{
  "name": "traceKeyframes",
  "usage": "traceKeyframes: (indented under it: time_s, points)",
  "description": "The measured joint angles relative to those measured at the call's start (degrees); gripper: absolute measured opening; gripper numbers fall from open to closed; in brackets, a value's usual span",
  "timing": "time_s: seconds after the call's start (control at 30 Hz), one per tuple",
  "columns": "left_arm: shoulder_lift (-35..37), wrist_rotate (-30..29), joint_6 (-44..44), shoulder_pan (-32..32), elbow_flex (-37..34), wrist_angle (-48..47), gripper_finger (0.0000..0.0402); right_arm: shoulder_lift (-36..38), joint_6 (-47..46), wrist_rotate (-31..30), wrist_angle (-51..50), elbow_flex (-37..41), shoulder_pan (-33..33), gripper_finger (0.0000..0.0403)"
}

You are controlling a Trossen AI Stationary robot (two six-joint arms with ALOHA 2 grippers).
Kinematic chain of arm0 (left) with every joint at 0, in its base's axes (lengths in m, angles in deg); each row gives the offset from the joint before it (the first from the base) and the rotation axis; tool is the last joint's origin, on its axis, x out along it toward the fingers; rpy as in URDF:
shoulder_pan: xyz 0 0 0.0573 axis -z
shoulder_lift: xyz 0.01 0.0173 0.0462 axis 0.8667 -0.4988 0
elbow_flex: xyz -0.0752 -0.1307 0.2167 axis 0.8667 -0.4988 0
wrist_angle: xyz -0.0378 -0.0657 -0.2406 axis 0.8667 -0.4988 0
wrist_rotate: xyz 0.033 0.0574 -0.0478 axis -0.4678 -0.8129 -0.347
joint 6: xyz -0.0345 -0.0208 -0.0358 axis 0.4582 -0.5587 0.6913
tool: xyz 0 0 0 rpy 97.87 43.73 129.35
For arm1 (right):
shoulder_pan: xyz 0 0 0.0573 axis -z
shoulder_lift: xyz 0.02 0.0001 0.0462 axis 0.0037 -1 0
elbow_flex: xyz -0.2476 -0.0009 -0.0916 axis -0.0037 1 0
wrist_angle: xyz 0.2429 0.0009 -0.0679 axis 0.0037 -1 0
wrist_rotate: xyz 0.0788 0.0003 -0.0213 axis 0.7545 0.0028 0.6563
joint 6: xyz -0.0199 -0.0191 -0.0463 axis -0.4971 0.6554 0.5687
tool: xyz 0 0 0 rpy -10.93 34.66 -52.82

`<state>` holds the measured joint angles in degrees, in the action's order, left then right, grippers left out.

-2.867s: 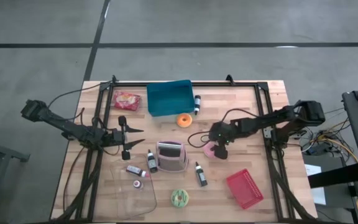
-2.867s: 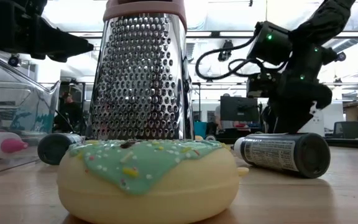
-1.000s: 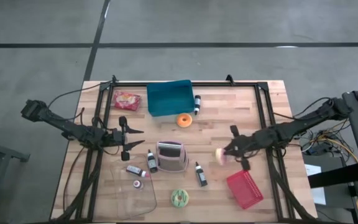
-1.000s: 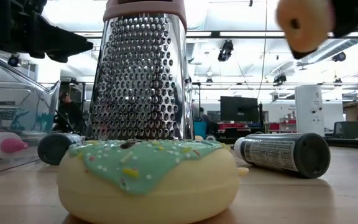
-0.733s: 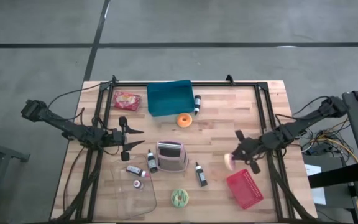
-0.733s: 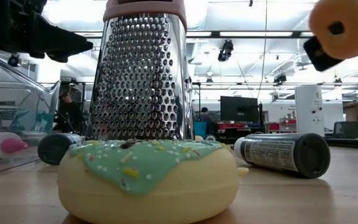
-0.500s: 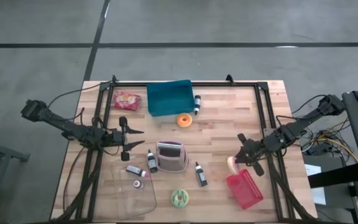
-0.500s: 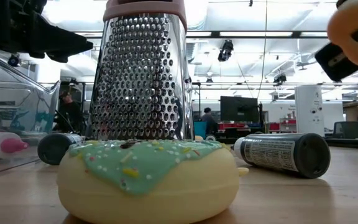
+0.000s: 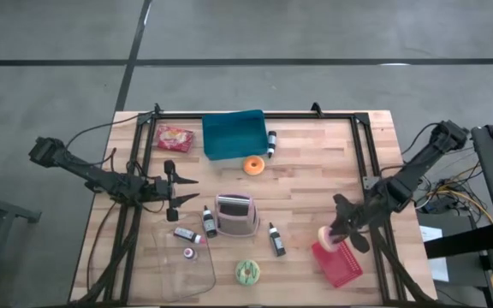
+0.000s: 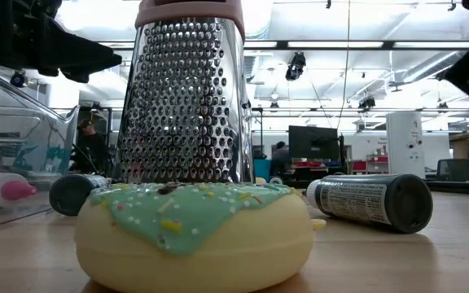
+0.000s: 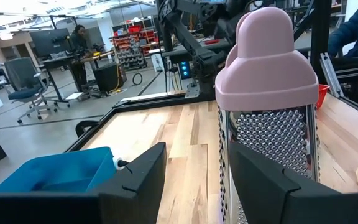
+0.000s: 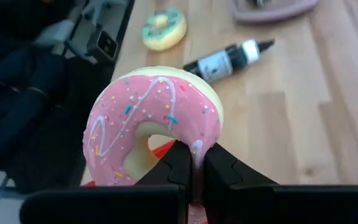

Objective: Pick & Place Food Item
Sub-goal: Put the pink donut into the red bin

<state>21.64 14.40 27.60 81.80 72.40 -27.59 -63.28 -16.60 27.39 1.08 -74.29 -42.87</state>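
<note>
A pink-iced donut [image 12: 157, 127] hangs in the air, with my right gripper [image 12: 193, 163] shut on it. In the high view the donut [image 9: 325, 235] is over the far-left corner of the red basket [image 9: 339, 261], near the table's right front. My left gripper [image 9: 178, 192] stands open at the table's left, touching nothing, and faces the pink-topped metal grater [image 11: 266, 93]. A green-iced donut [image 9: 247, 272] lies flat on the table near the front edge. An orange donut [image 9: 253, 165] lies flat by the blue bin [image 9: 234, 134]. My right gripper pinches the donut's ring at one side [image 12: 194, 146] between its two fingers. The donut is lifted clear of the table and the basket. It stands tilted beyond the fingertips, its pink icing and hole facing the wrist camera.
The grater [image 9: 236, 216] stands mid-table with dark bottles [image 9: 276, 239] beside it. A clear container [image 9: 187, 261] sits at the front left, and a red snack packet [image 9: 174, 137] at the far left. A black frame rail [image 9: 373, 214] runs along the right side.
My right gripper has carried the pink donut toward the table's right and near edges, from right of the grater to over the red basket's far-left corner. The donut stays lifted clear. In the low view it has passed almost out of the picture at the upper right.
</note>
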Motion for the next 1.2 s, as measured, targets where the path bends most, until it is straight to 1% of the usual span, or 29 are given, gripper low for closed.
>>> traceKeyframes:
  time_s: [0.33, 0.67, 1.0, 1.2]
  points:
    - [-0.02, 0.0, 0.0, 0.0, 0.0, 0.0, 0.0177, -13.68, -13.11, 0.13, -7.38, -7.59, -6.01, 0.0011]
    - [0.0, 0.0, 0.0, 0.02, 0.0, -0.02, 0.0177, -26.05, -19.73, 3.81, -8.27, -12.61, -8.36, 0.0011]
    - [-0.01, 0.19, 0.0, 0.04, 0.0, -0.01, 0.0177, -33.19, -22.35, 7.13, -8.79, -14.3, -8.29, 0.0011]
    - [0.0, 0.22, 0.0, 0.04, 0.0, 0.0, 0.0177, -35.62, -25.78, 8.63, -13.43, -14.34, -8.34, 0.0011]
